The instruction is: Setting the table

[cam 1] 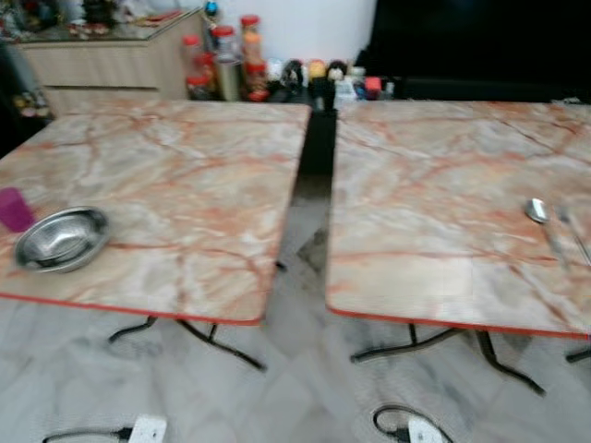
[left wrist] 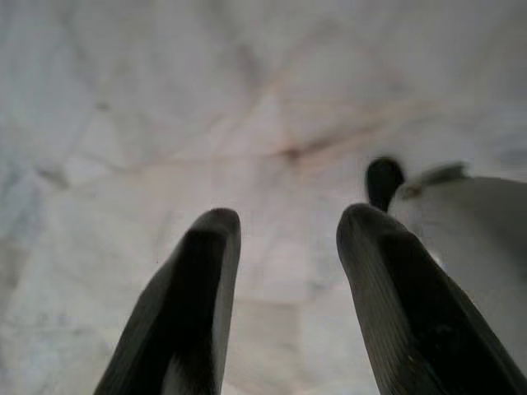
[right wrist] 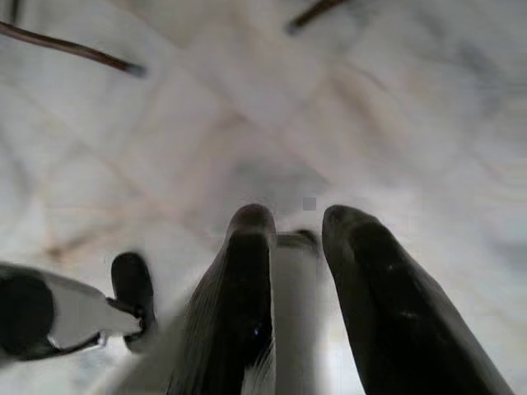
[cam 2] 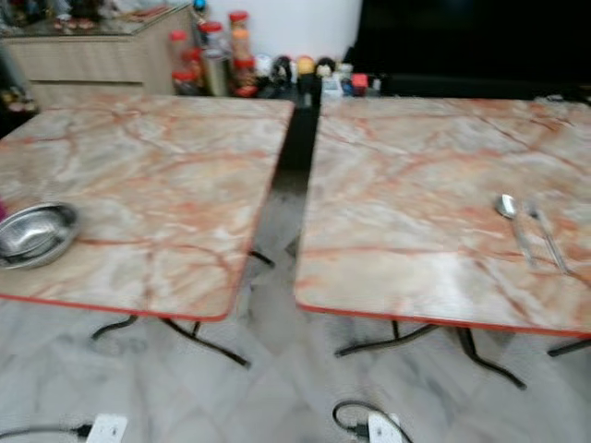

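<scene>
Two big tables with pink and white marble tops stand side by side on a pale tiled floor (cam 1: pixel 305 388). The left table (cam 1: pixel 185 175) is the one to place things by. The right table (cam 1: pixel 443 203) stands just beside it, with a dark narrow gap between them.

Behind the left table, at its far left corner, is a low wooden cabinet (cam 1: pixel 111 55). Near the far end of the gap, a bunch of jars and bottles (cam 1: pixel 231 65) sits in a row on a low dark ledge by the wall.

A shiny metal bowl (cam 1: pixel 62 238) sits on the left table, near its front left corner. A small purple cup (cam 1: pixel 14 209) stands just beside the bowl, at the table's left edge.

A spoon (cam 1: pixel 543 221) and a fork (cam 1: pixel 574 233) lie side by side on the other table, far from the left table, near its right edge.

Two white plug boxes lie on the floor in front of the tables, one (cam 1: pixel 146 429) under the left table's front edge and one (cam 1: pixel 423 430) further right.

The left gripper (left wrist: pixel 284 239) hangs over the floor with its two black fingers spread apart and nothing between them. The right gripper (right wrist: pixel 298 226) hangs over the floor too, its fingers a little apart, with nothing between them.
</scene>
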Robot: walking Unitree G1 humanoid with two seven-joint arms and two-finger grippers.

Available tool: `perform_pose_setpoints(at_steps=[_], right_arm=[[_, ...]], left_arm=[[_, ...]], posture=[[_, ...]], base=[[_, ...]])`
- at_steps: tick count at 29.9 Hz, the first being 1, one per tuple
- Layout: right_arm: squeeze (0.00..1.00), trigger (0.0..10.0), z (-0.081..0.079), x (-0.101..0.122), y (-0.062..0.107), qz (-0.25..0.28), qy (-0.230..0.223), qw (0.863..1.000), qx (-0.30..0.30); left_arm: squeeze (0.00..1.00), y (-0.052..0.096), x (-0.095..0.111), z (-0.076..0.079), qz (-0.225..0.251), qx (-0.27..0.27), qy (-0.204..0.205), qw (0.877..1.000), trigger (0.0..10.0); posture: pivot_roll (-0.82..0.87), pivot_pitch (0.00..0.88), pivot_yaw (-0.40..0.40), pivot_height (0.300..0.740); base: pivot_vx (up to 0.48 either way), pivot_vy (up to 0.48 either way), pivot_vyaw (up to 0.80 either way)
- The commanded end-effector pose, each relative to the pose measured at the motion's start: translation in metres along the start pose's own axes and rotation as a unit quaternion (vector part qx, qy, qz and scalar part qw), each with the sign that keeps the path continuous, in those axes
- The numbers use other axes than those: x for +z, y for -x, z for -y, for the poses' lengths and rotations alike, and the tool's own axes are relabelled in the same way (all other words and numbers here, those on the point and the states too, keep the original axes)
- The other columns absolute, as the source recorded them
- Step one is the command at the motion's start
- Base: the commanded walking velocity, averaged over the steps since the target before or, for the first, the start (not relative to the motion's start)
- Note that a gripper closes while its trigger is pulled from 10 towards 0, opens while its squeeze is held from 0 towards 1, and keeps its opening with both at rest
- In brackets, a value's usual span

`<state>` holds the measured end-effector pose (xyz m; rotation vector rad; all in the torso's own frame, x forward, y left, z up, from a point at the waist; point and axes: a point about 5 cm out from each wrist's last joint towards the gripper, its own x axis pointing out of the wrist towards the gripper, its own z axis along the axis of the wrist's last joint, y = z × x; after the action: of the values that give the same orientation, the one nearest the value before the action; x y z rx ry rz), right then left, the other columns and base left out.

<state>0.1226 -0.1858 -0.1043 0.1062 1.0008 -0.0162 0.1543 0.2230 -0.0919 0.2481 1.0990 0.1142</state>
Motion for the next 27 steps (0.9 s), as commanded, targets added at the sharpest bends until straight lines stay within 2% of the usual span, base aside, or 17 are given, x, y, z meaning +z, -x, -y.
perform_pose_setpoints(at_steps=[1, 6, 17, 22, 27], right_arm=[[0.00, 10.0, -0.005, 0.005, -0.002, 0.007, -0.006, 1.000, 0.004], [0.00, 10.0, -0.005, 0.008, -0.003, 0.011, -0.009, 1.000, 0.002], [0.00, 10.0, -0.004, 0.011, -0.004, 0.015, -0.013, 1.000, -0.003], [0.00, 10.0, -0.004, 0.012, -0.004, 0.017, -0.014, 1.000, -0.003], [0.00, 10.0, -0.004, 0.012, -0.004, 0.017, -0.020, 1.000, -0.004]], left_arm=[[0.00, 0.000, -0.003, -0.009, -0.004, 0.008, -0.008, 1.000, 10.0], [0.00, 0.000, 0.000, -0.007, 0.001, 0.002, 0.006, 1.000, 10.0], [0.00, 0.000, 0.009, 0.011, 0.010, -0.012, 0.012, 1.000, 10.0], [0.00, -0.001, 0.012, 0.006, 0.013, -0.004, 0.008, 1.000, 10.0], [0.00, -0.001, 0.009, -0.006, 0.011, 0.003, 0.011, 1.000, 10.0]], posture=[[-0.02, 0.000, 0.045, 0.740], [-0.02, 0.000, 0.045, 0.740], [-0.02, 0.000, 0.039, 0.740], [-0.02, 0.000, 0.036, 0.740], [-0.02, 0.000, 0.034, 0.740]], base=[[0.000, -0.446, 0.00], [0.000, -0.075, 0.00], [0.000, 0.000, 0.00], [0.000, -0.343, 0.00], [0.000, -0.472, -0.13]])
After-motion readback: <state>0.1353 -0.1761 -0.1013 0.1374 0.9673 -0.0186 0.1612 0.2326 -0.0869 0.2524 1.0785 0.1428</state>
